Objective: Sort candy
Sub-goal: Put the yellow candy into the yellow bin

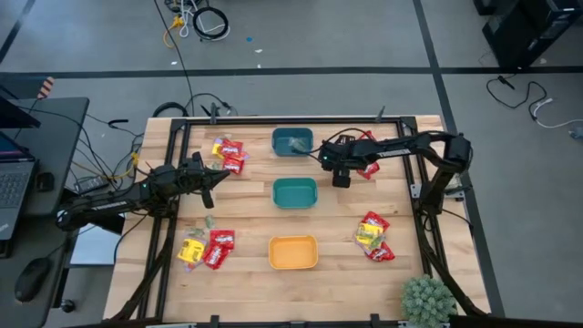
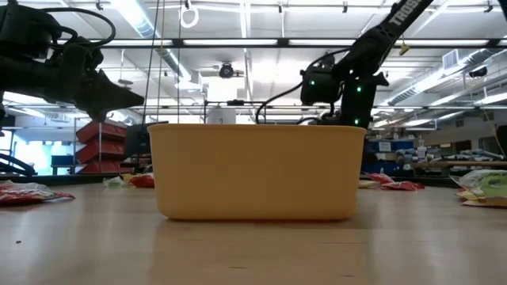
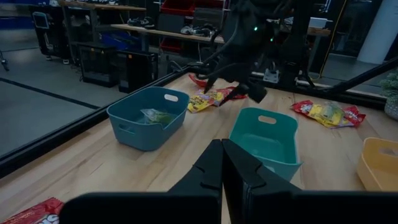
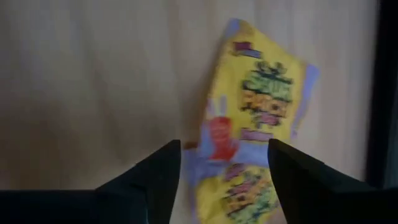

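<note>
Wooden planks make up your counter [image 1: 255,219], and reading it from the left side you first meet your left gripper [image 1: 219,178], hovering above the boards with its fingers [image 3: 214,165] pressed together on nothing. Just beyond its tip lies a far-left cluster of red and yellow candy [image 1: 229,154], and nearer the front edge on that same side sits a second heap of red and yellow packets [image 1: 207,249], with a tiny pale green one [image 1: 209,221] lying apart from it. Down the middle you have three bins in a line: a blue-teal bin [image 1: 292,141] at the back with a pale green packet [image 3: 157,116] inside it, a teal bin [image 1: 295,192] in the centre, and an orange bin [image 1: 292,252] at the front. Moving right, your right gripper [image 1: 342,176] hangs just beside the back bin and the centre bin, over candy, with its fingers [image 4: 158,171] partly open and gripping nothing. Its wrist camera shows a yellow packet [image 4: 255,112] between and below those fingers, but you cannot tell whether it lies flat on the boards. A few red and yellow pieces [image 1: 368,169] rest beside that gripper. Farther right, toward the front, another pile of red and yellow candy [image 1: 373,237] lies on the counter.
</note>
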You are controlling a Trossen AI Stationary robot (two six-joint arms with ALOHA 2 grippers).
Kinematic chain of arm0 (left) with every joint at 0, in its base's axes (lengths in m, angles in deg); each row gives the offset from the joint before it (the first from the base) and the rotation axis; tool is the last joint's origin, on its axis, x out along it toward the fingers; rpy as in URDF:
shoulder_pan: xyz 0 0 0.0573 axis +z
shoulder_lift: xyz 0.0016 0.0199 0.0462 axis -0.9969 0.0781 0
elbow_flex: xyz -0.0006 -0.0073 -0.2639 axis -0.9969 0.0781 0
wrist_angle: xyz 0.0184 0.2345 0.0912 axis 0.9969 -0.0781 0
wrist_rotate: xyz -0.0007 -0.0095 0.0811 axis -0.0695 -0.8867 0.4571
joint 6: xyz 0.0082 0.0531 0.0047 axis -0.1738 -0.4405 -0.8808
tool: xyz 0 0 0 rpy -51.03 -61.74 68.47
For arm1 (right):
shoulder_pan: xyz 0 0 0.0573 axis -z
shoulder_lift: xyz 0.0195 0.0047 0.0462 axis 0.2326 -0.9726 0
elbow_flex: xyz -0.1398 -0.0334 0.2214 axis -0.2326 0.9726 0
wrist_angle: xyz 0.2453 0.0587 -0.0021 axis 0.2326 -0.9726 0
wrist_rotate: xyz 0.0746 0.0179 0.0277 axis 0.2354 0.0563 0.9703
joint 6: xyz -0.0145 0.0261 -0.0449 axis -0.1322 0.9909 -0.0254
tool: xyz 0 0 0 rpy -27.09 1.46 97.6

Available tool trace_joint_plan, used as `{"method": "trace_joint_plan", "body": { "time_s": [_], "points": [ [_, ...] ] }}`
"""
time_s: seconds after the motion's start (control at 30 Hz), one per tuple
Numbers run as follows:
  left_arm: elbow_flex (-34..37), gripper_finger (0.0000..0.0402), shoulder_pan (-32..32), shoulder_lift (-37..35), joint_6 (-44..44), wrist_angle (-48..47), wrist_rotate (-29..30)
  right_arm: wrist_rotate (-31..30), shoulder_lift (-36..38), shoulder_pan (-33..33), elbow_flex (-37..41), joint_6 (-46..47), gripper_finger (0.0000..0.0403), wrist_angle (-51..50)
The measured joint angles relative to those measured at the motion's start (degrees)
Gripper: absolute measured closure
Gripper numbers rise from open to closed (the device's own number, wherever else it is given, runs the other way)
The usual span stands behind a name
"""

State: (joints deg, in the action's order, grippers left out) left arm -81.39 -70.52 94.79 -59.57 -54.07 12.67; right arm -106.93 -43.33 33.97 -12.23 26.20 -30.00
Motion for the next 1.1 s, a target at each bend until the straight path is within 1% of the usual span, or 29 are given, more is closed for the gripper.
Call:
{"method": "trace_joint_plan", "body": {
  "time_s": [0.07,0.13,0.2,0.3,0.33,0.37,0.5,0.7,0.83,0.9,1.0,1.07,1.1],
  "points": [
    [0.0,0.0396,0.0,0.0,-0.1,0.0,0.0,-1.2,-0.9,0.1,0.0,-0.5,0.0185,1.1],
    [0.0,0.0396,0.0,0.0,-0.1,0.0,0.0,-1.2,-1.3,0.3,0.0,-0.8,0.0214,1.9],
    [0.0,0.0396,0.0,0.0,-0.1,0.0,0.0,-1.2,-1.4,0.3,0.0,-0.8,0.0261,2.2],
    [0.0,0.0396,0.0,0.0,-0.1,0.0,0.0,-1.1,-1.4,0.3,0.0,-0.9,0.0362,2.2],
    [0.0,0.0396,0.0,0.0,-0.1,0.0,0.0,-1.1,-1.3,0.3,0.0,-1.3,0.0382,2.1],
    [0.0,0.0396,0.0,0.0,-0.1,0.0,0.0,-1.1,-1.2,0.3,0.0,-1.6,0.0388,2.1],
    [0.0,0.0396,0.0,0.0,-0.1,0.0,0.0,1.8,-0.6,0.0,-1.3,-1.3,0.0400,0.6],
    [0.0,0.0396,0.0,0.0,0.0,0.0,0.0,4.1,4.0,-1.7,-2.6,-1.0,0.0403,0.2],
    [0.0,0.0396,0.0,0.0,0.1,0.0,0.0,9.3,7.7,-2.5,-2.8,2.6,0.0403,0.1],
    [0.0,0.0396,0.0,0.0,0.1,0.0,0.0,10.0,8.8,-2.8,-2.9,5.8,0.0402,-0.1],
    [0.0,0.0396,0.0,0.0,-0.1,0.0,0.0,8.9,8.7,-2.3,-2.3,9.0,0.0387,-0.3],
    [0.0,0.0396,0.0,0.0,-0.1,0.0,0.0,9.4,7.8,-1.0,-2.1,10.3,0.0365,0.7],
    [0.0,0.0396,0.0,0.0,-0.1,0.0,0.0,10.7,7.4,-0.1,-2.1,11.0,0.0352,1.0]
  ]
}}
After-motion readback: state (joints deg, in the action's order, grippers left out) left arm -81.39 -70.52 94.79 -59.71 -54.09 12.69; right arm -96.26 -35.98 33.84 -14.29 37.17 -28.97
